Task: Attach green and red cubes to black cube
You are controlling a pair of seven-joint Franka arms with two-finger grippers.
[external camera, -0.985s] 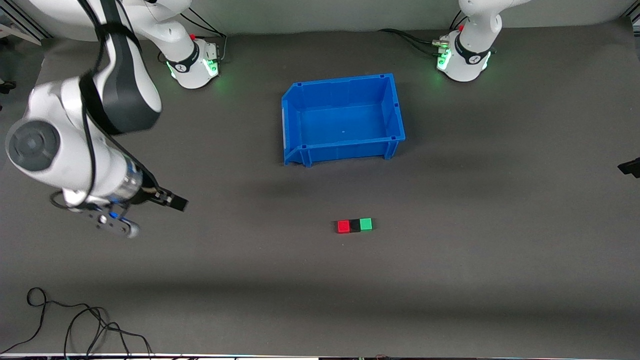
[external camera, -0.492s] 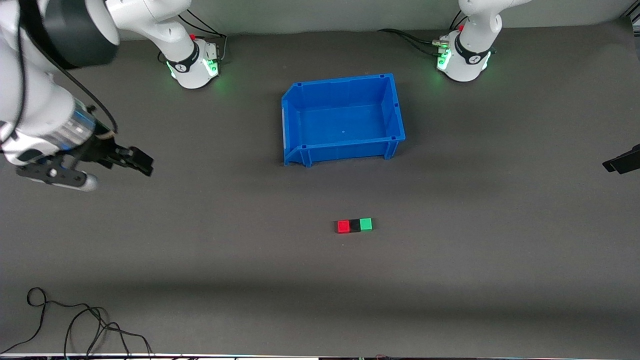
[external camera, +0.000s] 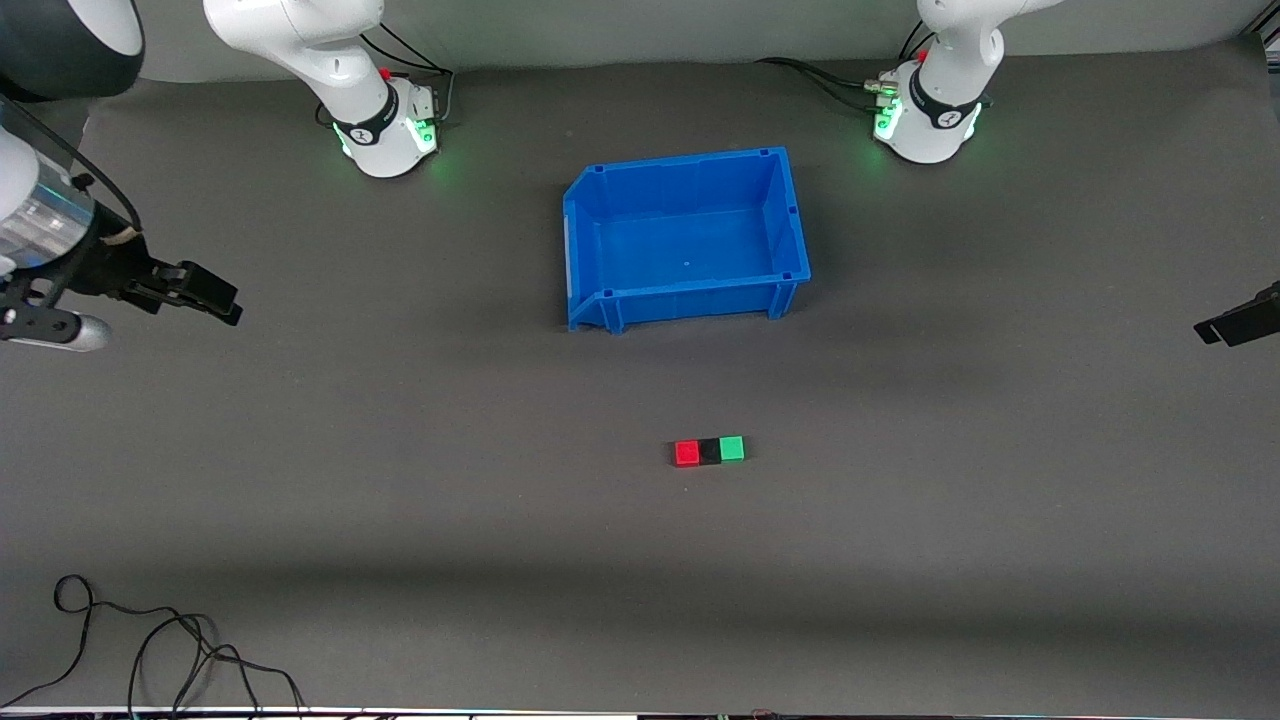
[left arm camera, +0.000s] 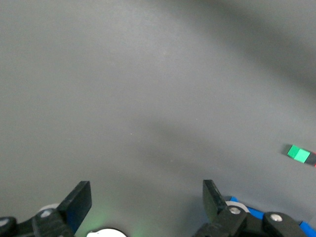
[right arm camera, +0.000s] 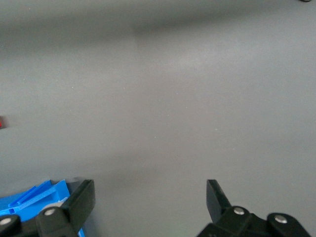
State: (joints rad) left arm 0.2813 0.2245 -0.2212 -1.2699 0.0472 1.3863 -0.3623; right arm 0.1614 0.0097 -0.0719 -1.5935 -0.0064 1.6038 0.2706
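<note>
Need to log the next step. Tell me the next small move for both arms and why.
Probably none beyond parking: the red cube and green cube already sit flush against the black cube in one row, nearer the camera than the blue bin. The right gripper and left gripper are open, empty, over the table's ends, so likely just hold clear.

The right end effector (right arm camera: pixel 149 200), fingers spread wide, hangs over bare grey mat (right arm camera: pixel 187 98) beside a blue bin (right arm camera: pixel 34 197).

The grey mat (external camera: pixel 900 560) carried a blue bin (external camera: pixel 686 238); nearer the camera than the bin lay the red cube (external camera: pixel 686 453), black cube (external camera: pixel 710 451) and green cube (external camera: pixel 732 448), touching in a row, and a black cable (external camera: pixel 150 650) near the mat's edge.
</note>
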